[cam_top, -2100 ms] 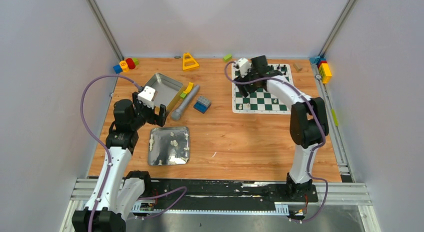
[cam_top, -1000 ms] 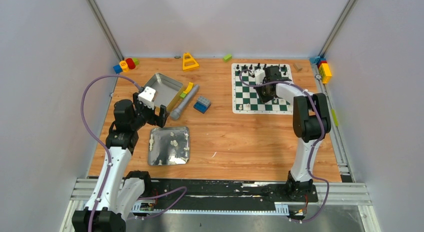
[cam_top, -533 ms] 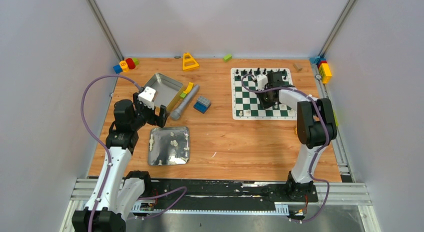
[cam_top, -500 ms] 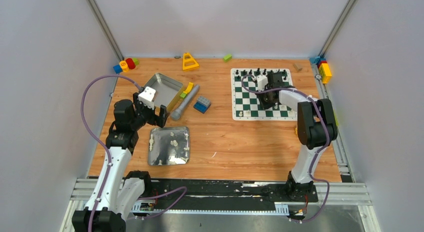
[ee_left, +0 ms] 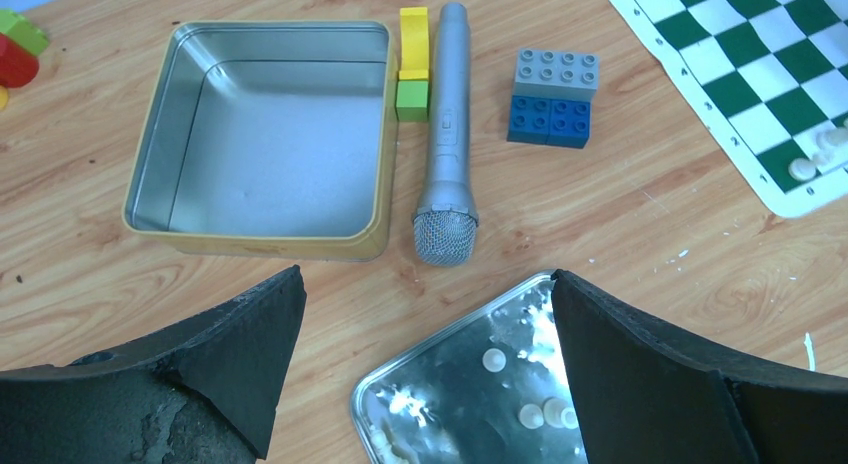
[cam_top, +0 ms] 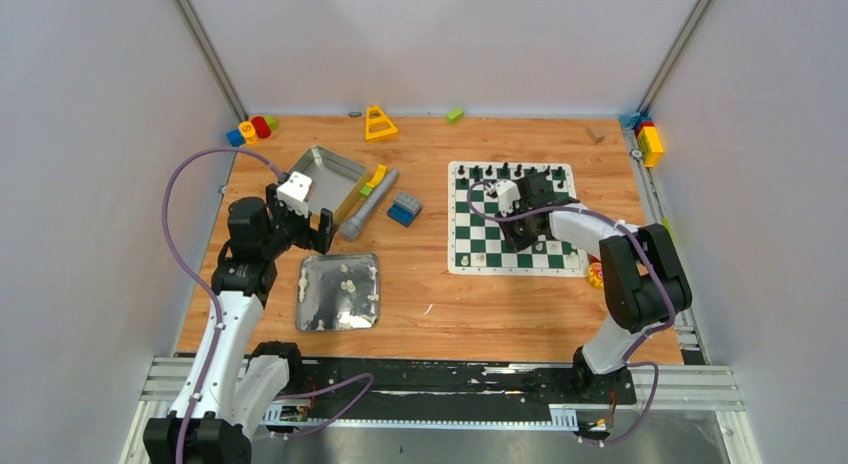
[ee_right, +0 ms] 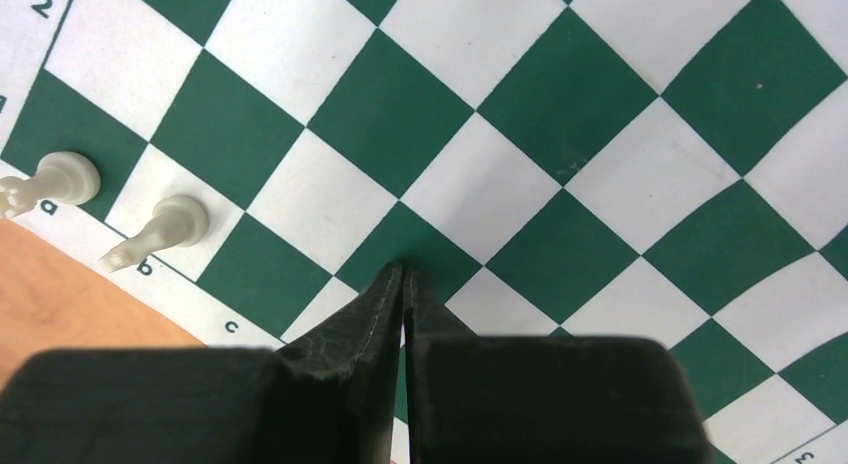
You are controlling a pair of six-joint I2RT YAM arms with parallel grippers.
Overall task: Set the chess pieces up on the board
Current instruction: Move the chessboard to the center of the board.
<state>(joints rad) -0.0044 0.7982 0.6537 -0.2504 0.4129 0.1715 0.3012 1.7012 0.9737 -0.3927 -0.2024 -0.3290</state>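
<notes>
Your right tool (ee_right: 403,269) is pressed together, tips down on the flat green-and-white checkered board (ee_right: 560,94). Two cream-white plastic chessmen (ee_right: 165,224) sit at its 9 o'clock. Your left tool (ee_left: 425,279) is spread wide.

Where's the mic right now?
Top view, left side: the mic lies between the open tin and the grey-blue block, its mesh head pointing toward the flat tray nearer the arms.

Right arm (cam_top: 585,224) hides board (cam_top: 470,234) middle; chess pieces (cam_top: 503,170) types unreadable.
</notes>
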